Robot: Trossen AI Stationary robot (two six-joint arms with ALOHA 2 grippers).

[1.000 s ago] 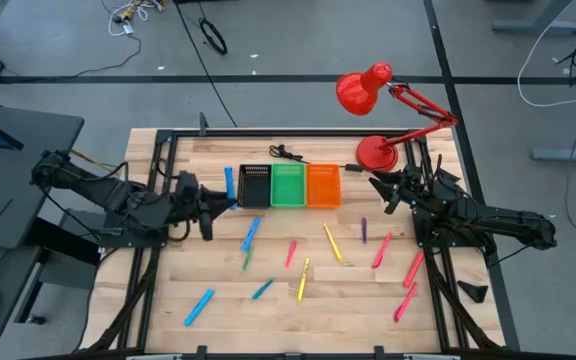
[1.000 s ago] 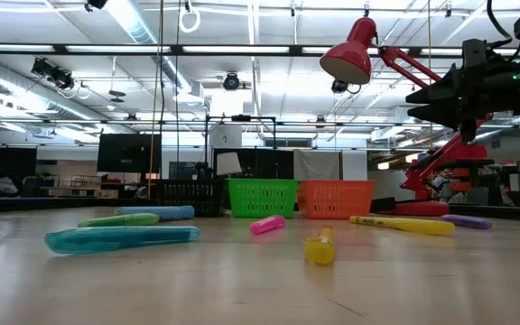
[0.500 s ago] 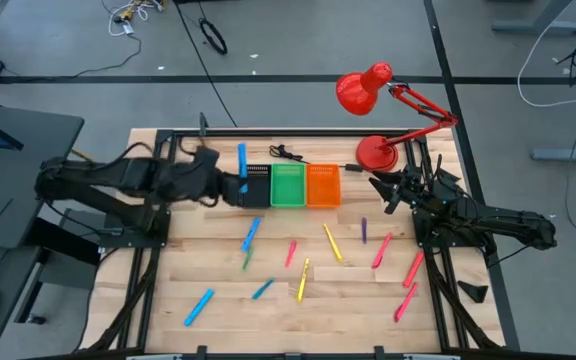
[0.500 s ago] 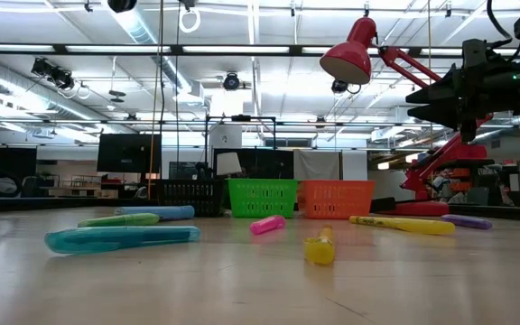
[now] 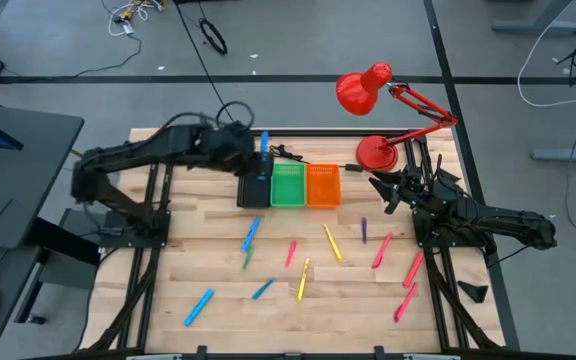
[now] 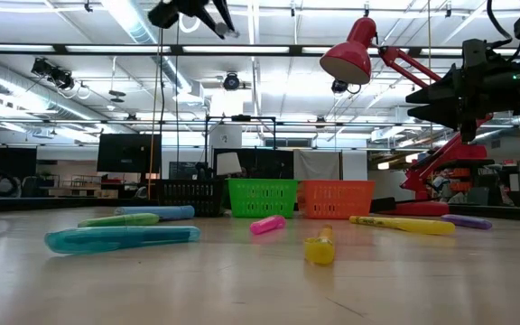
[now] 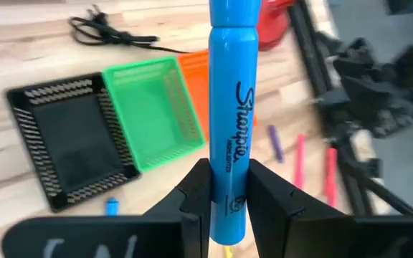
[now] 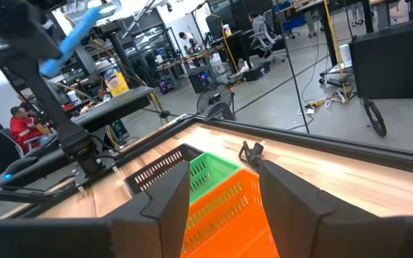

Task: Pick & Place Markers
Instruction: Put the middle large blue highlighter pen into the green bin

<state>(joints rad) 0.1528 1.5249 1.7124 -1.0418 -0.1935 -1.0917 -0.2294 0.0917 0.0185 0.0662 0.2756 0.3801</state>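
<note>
High view, upper middle of the frame: our left gripper [image 5: 255, 160] hangs above the black bin [image 5: 255, 187], clamped on a blue marker [image 5: 264, 143] whose free end juts toward the table's far edge. The left wrist view shows both fingers [image 7: 194, 188] pinching the lower barrel of that marker [image 7: 228, 115], so most of its length stands unsupported beyond the grip. That is the main risk as we judge it: a low grip on a smooth barrel may let the pen pivot or slide, and let go from this height it could bounce off the bin's rim or land in the green bin [image 5: 288, 185] just beside it. Which bin the blue one belongs in we cannot tell.

Our right gripper [image 5: 380, 190] waits with its fingers apart at middle right, near the red lamp [image 5: 376, 150] base and the orange bin [image 5: 323, 185].

For room (and there is plenty), the three bins sit touching in a row near the far edge, with a black cable [image 5: 286, 153] behind them that a low pass could snag. The other markers [image 5: 332, 242] lie scattered over the nearer half of the table [image 5: 198, 270], some near the right-hand edge, well apart from the left arm.
</note>
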